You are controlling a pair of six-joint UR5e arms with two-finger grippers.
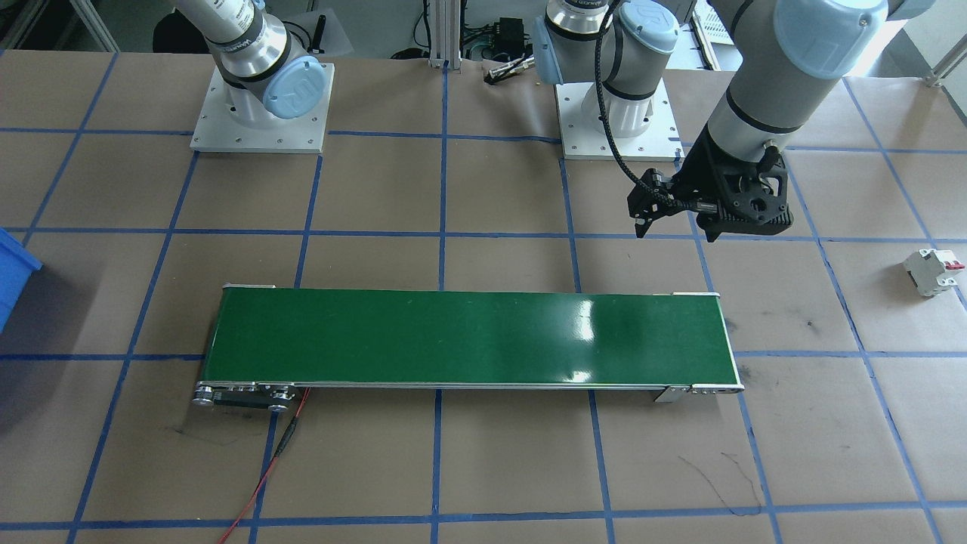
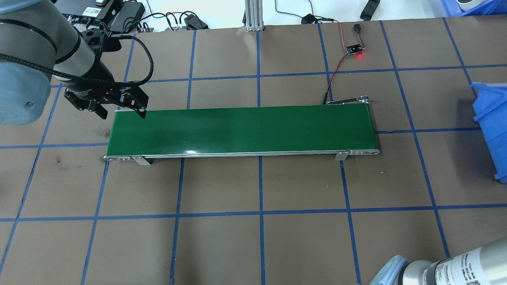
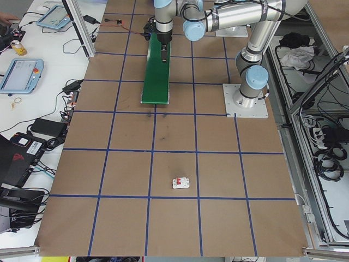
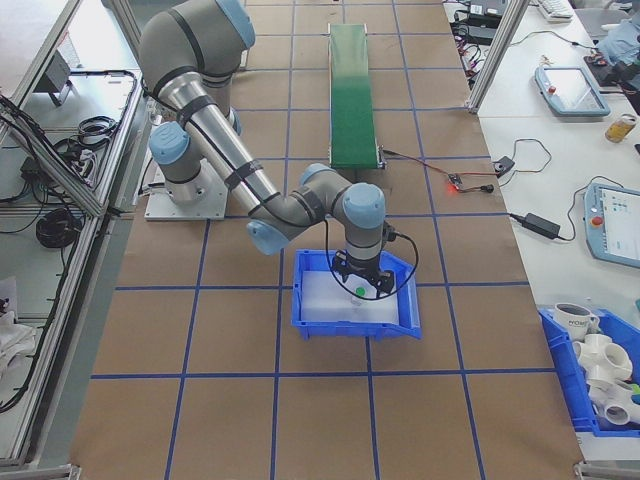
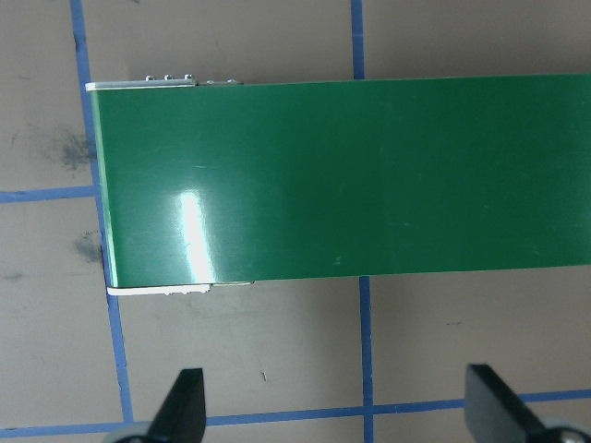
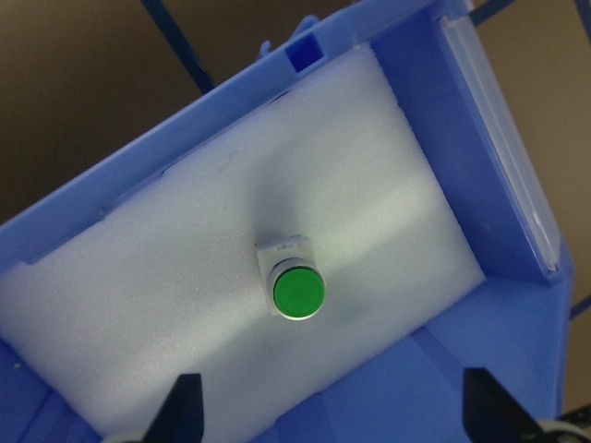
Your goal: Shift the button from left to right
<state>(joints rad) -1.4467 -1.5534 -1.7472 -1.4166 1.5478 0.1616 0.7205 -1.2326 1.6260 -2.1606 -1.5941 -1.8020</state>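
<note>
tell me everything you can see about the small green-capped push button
The small push button has a round, glossy green cap on a pale, squarish body. It lies on the white foam pad lining the blue plastic bin, about mid-pad, its cap facing the camera. Nothing grips it: the right gripper hangs open above, its fingertips spread wide on either side and not touching. In the exterior right view it shows only as a green dot under the gripper.
</note>
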